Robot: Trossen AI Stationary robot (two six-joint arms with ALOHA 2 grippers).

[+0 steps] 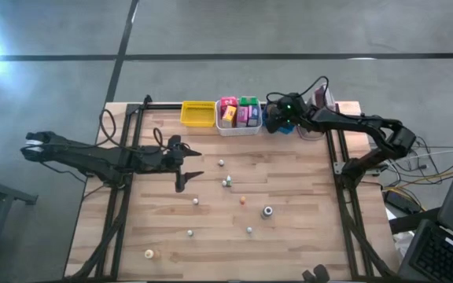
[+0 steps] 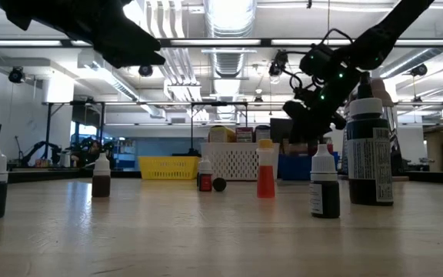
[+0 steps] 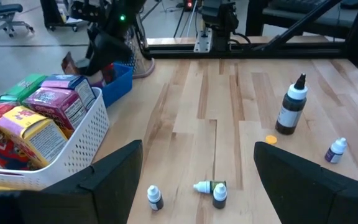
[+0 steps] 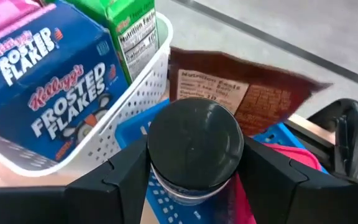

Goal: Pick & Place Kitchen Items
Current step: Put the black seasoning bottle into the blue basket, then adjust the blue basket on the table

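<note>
My right gripper (image 4: 194, 168) reaches over the blue bin (image 1: 281, 123) at the table's far edge, shut on a round container with a dark top (image 4: 194, 140) and a pale label. A brown packet (image 4: 253, 93) lies in that bin behind it. The white basket (image 1: 238, 118) beside it holds cereal boxes and cartons (image 4: 48, 81), resting on their bases. Several small dropper bottles (image 1: 226, 182) stand or lie across the tabletop, and a large dark bottle (image 2: 368, 150) stands among them. My left gripper (image 1: 183, 167) hangs open above the table's left middle, holding nothing. My right gripper pinches the round container between its two fingers, on opposite sides of its body just below the dark top (image 4: 166, 183). The fingers slant down from the table's right side. The container sits upright over the blue bin; whether its bottom rests in the bin is hidden.
A yellow bin (image 1: 197, 114) stands left of the white basket at the far edge. A pale mesh basket sits at the far right corner. Dark frame rails (image 1: 124, 181) run along both table sides. Bare wood lies near the front edge.
</note>
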